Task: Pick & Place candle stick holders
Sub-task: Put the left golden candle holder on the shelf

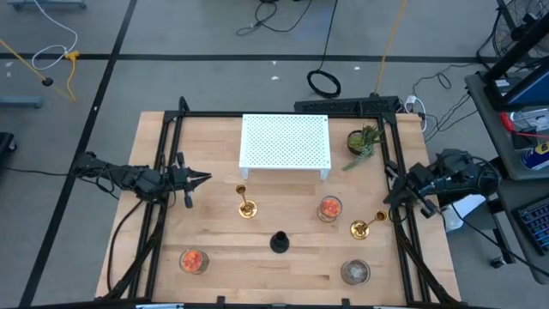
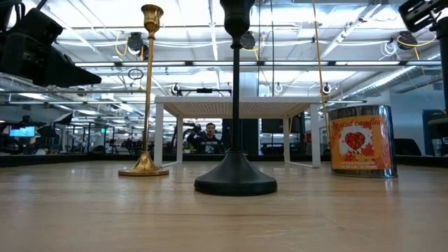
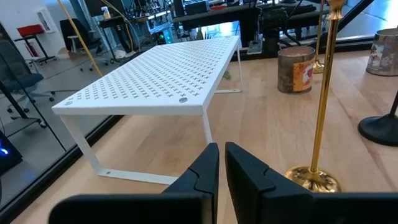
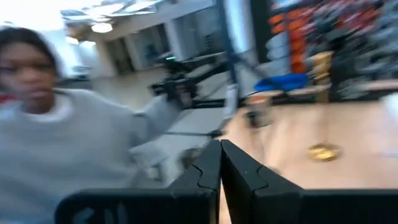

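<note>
Three small glass cups stand on the wooden table (image 1: pixel 214 283). An orange-red cup (image 1: pixel 194 261) sits near the front left with orange-red filling inside. A second orange-red cup (image 1: pixel 329 209), printed with a red heart label in the low view, stands just in front of the rack's right leg. A greyish clear cup (image 1: pixel 355 272) sits at the front right; its contents look pale and cannot be made out.

There are two gold candle stick holders. One gold holder (image 1: pixel 246 206) stands upright on its round base, in front of the left part of the white perforated rack (image 1: pixel 286 142). The other gold holder (image 1: pixel 365 226) stands upright near the right edge of the table. One black candle stick holder (image 1: pixel 279 242) stands upright between the two gold ones, nearer the front edge.

A small green potted plant (image 1: pixel 361 142) sits just beside the rack's right end.

The left gripper (image 1: pixel 199 179) hovers at the left side of the table, pointing at the left gold holder, its fingers nearly together and empty. The right gripper (image 1: pixel 396 196) sits at the right edge, its fingers pressed together on nothing; its wrist view shows a person in a grey top (image 4: pixel 68 143).
</note>
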Controlling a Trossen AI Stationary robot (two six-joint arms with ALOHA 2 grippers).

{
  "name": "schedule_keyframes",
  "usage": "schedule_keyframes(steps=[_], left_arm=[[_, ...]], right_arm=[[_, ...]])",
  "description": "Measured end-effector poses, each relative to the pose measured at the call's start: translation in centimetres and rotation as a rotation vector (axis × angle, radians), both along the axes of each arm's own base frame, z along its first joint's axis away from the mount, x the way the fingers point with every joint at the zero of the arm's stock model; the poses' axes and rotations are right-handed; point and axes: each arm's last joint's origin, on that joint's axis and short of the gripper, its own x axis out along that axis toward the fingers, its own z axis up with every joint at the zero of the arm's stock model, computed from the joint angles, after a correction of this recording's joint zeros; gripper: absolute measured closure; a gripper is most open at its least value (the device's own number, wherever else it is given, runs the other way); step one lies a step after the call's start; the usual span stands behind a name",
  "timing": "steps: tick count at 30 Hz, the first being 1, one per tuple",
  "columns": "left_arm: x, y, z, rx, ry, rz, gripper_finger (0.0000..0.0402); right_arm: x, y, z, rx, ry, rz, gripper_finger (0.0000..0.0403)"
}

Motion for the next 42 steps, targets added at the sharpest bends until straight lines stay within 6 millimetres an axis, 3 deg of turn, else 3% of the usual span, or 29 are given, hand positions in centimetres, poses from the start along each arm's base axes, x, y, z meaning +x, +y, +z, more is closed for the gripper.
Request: schedule_keyframes(steps=[3, 15, 21, 30, 37, 42], left_arm=[[0.0, 0.0, 0.0, 0.0, 0.0, 0.0, 0.0366], [0.1, 0.0, 0.8, -0.027, -0.082, -0.001, 0.0366], [0.2, -0.2, 0.9, -0.077, -0.1, -0.043, 0.0366], [0.2, -0.2, 2.0, -0.147, -0.218, -0.063, 0.0366], [0.4, -0.6, 2.1, -0.227, -0.233, -0.176, 0.0364], [1.3, -0.9, 2.5, -0.233, -0.25, -0.178, 0.0324]], right_arm=[[0.3, -0.1, 0.0, -0.071, -0.02, -0.066, 0.0399], [2.7, 0.1, 0.8, -0.241, -0.106, -0.065, 0.0399], [2.9, 0.2, 1.0, -0.236, -0.12, -0.066, 0.0395], [3.5, 0.2, 1.1, -0.201, -0.095, -0.069, 0.0305], [4.1, 0.3, 1.2, -0.18, -0.082, -0.07, 0.024], [4.5, 0.3, 1.6, -0.176, -0.111, -0.073, 0.0218]])
